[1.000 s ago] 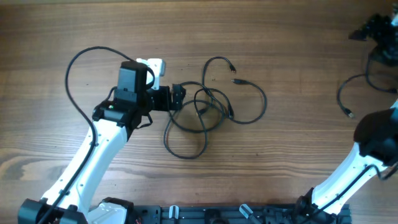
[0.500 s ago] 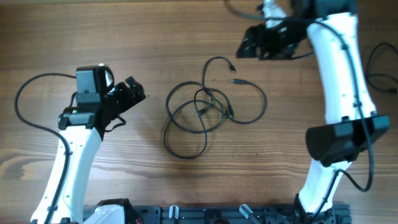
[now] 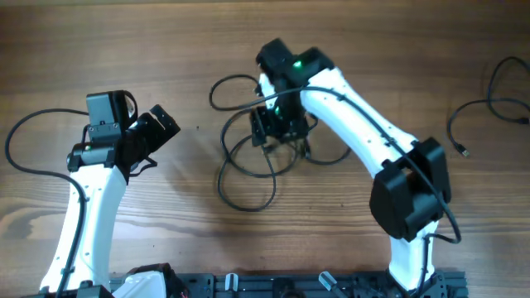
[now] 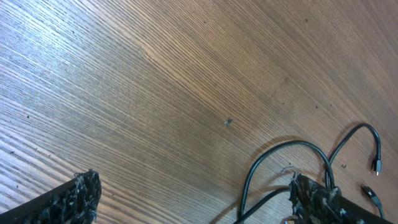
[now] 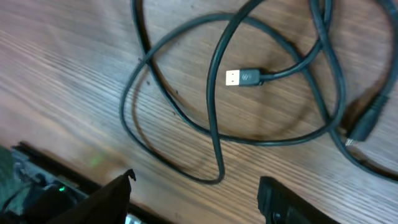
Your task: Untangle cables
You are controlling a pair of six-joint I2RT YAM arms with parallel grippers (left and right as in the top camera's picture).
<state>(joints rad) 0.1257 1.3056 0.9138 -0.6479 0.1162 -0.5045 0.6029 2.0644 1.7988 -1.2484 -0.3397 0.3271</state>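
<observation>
The cables (image 3: 263,161) lie as loose black loops tangled at the table's centre. My right gripper (image 3: 277,124) hangs directly over the upper part of the tangle. In the right wrist view its jaws (image 5: 196,202) stand open, with nothing between them. A bend of cable (image 5: 214,177) lies just ahead of the gap, and a USB plug (image 5: 239,77) rests inside a loop. My left gripper (image 3: 164,141) is wide open and empty, off to the left of the tangle. In the left wrist view (image 4: 199,205) it faces bare wood, with cable loops (image 4: 273,155) beside its right finger (image 4: 317,199).
More black cords (image 3: 453,124) curl near the right edge of the wooden table (image 3: 166,41). A black rail (image 3: 290,285) with both arm bases runs along the front edge. The right arm's links (image 3: 364,132) cross over the table's right-centre.
The right arm has swung in from the far right and now hangs over the tangle, its jaws narrowing. The left gripper has drawn back leftward from the cables it was hovering over.
</observation>
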